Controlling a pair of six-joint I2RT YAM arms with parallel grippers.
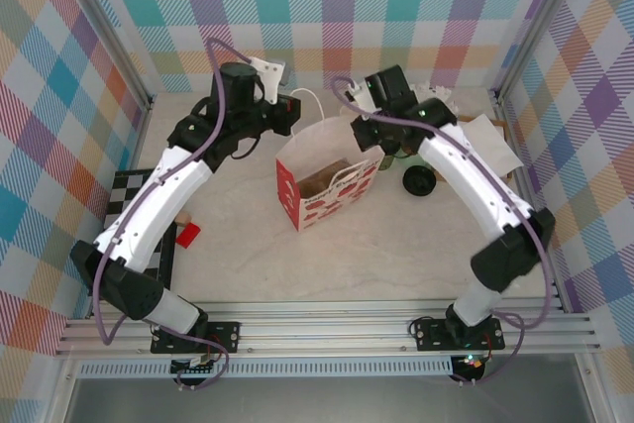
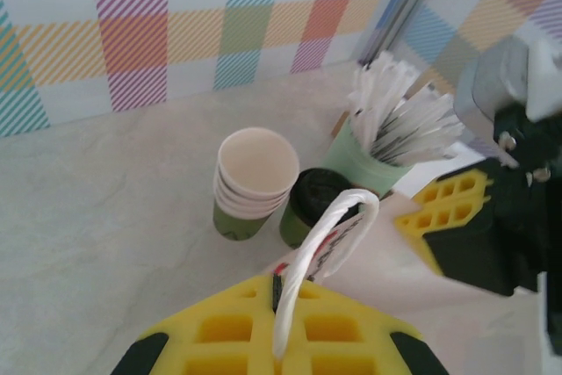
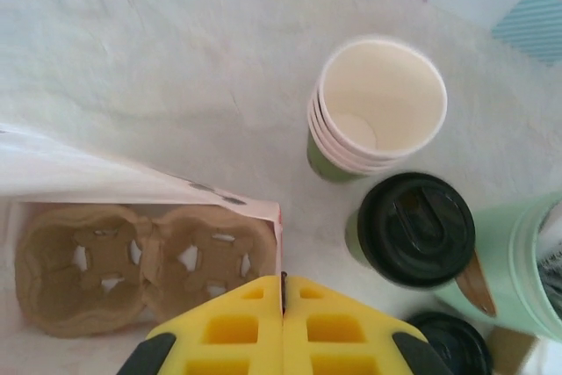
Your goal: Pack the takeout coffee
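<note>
Both grippers are on the paper bag; the takeout coffee waits on the table just behind it.

The left gripper is clamped on the bag's white handle. The right gripper is pinched together on the bag's rim, above the cardboard carrier. The coffee stands upright between the stack of empty cups and the mint pot. It is probably thin-walled, crushable and spillable, so it is best gripped gently around the body below the lid and kept upright.

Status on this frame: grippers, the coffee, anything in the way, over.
Left gripper shut on bag handle. Right gripper shut on bag rim. Takeout coffee lidded, upright on table, outside bag, beside cup stack. Cardboard carrier sits in bag.
</note>
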